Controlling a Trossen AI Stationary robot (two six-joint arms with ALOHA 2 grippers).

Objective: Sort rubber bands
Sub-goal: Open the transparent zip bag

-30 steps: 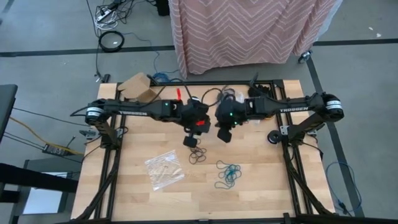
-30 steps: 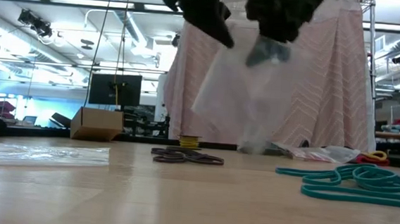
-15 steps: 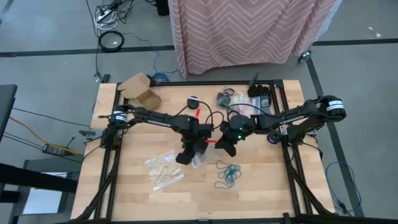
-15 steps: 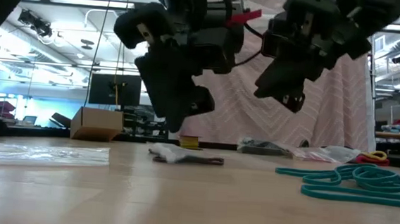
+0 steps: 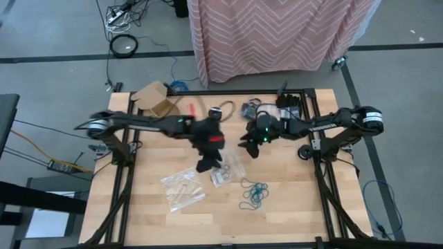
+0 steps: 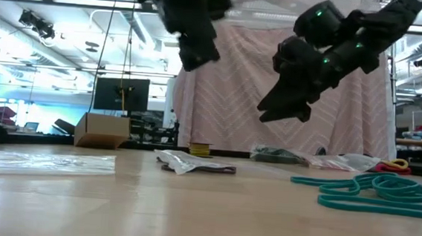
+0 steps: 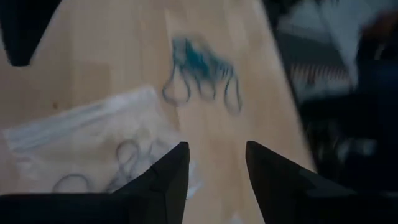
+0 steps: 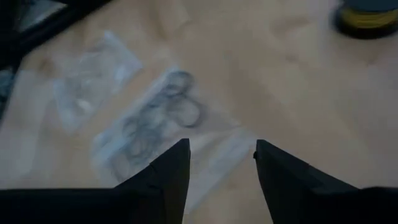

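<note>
A clear plastic bag lies flat on the wooden table, with dark rubber bands showing through it; whether they are inside or under it I cannot tell. Teal rubber bands lie loose nearer the table's front, also in the left wrist view and low view. My left gripper hangs open above the bag's left side, fingers apart. My right gripper hangs open above and to the far right of the bag, with nothing between its fingers.
A second clear bag with pale contents lies to the near left. A cardboard box stands at the far left corner. A black ring and assorted clutter sit along the far edge. Bare wood lies toward the near edge.
Both grippers held the clear bag aloft between them, sank toward the table's near side, and let it go. The bag has fallen and now lies flat over the dark bands. Both grippers are now lower than when they held the bag aloft; the left has rolled.
</note>
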